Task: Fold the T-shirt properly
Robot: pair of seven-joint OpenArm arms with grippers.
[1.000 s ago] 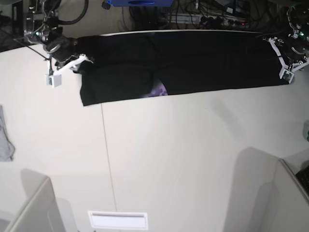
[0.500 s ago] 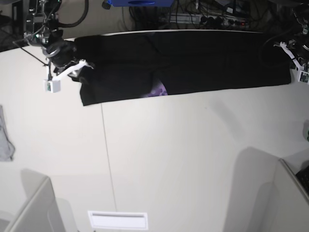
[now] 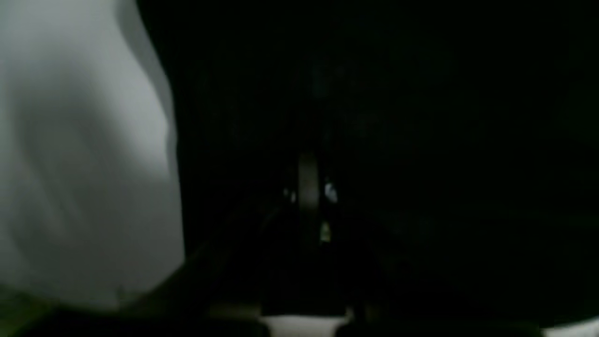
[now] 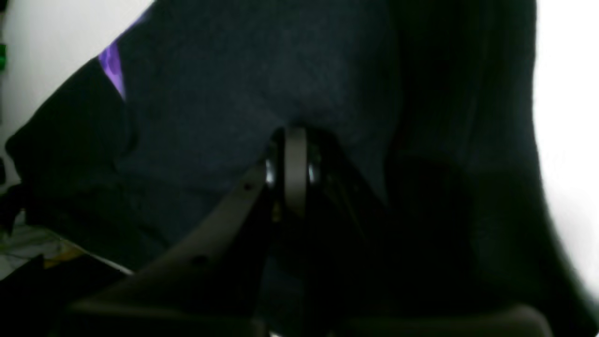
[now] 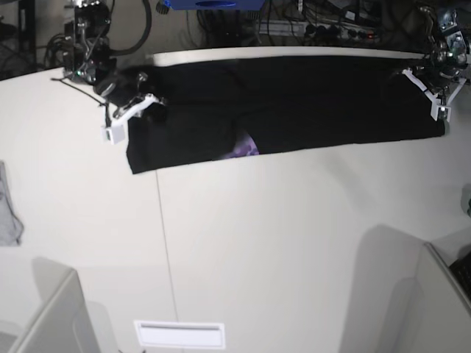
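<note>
The black T-shirt (image 5: 294,95) lies as a long folded band along the table's far edge, with a bit of purple print (image 5: 245,147) showing at its near hem. My right gripper (image 5: 149,103) is at the band's left end, shut on the black cloth; in the right wrist view (image 4: 294,138) its fingers pinch a fold, with the print (image 4: 112,65) at upper left. My left gripper (image 5: 412,75) is at the band's right end. The left wrist view is very dark; its fingers (image 3: 308,173) appear closed in black cloth (image 3: 421,117).
A small grey cloth (image 5: 9,209) lies at the table's left edge. A white slotted plate (image 5: 179,334) sits at the front. Grey box corners (image 5: 51,316) (image 5: 441,294) stand at the front left and right. Cables and gear (image 5: 309,26) lie behind the table (image 5: 294,243).
My right gripper has moved right with the shirt's left end. My left gripper has come back inward from the right edge. The band has shifted slightly right and sits a little nearer the front.
</note>
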